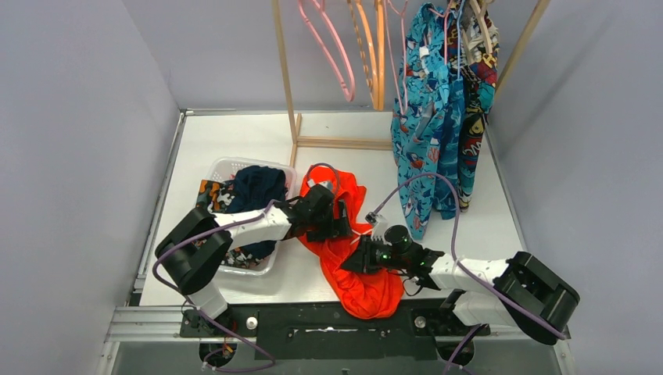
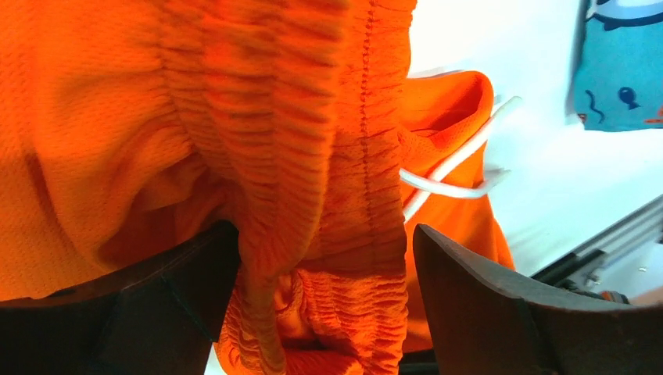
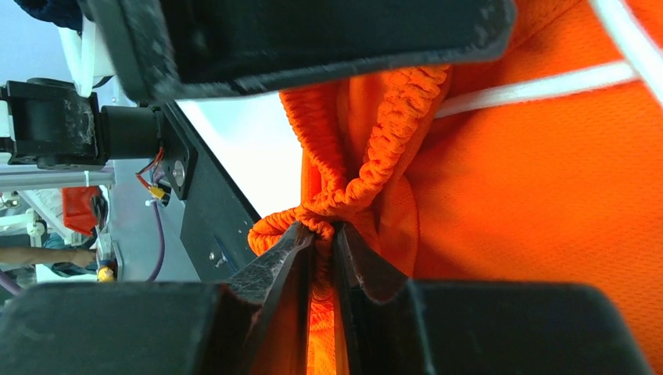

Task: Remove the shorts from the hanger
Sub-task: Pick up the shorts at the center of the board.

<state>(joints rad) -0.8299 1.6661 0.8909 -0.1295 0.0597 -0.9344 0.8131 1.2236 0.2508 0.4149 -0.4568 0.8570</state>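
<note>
Top external view first, says Mia: the plain orange-red mesh shorts (image 1: 356, 285) lie crumpled on the white table (image 1: 234, 137), between the two arms and just right of the white plastic basket (image 1: 223, 166).
Jon: And the grippers?
Mia: Both are on that fabric. In its own wrist camera the left gripper (image 2: 324, 250) has its dark fingers (image 2: 485, 305) spread wide. The gathered elastic waistband (image 2: 360, 156) is bunched between them and touches one finger. A white drawstring (image 2: 453, 168) loops out beside it.
Jon: The right one?
Mia: The right gripper (image 3: 327, 234) is pressed together, pinching a ridge of the same waistband at its tips.
Jon: Other pairs?
Mia: Teal-blue patterned shorts (image 1: 426, 133) and multicolour comic-print shorts (image 1: 478, 109) hang from the wooden rack (image 1: 285, 70) at the back. A navy pair (image 1: 258, 187) lies in the basket.
</note>
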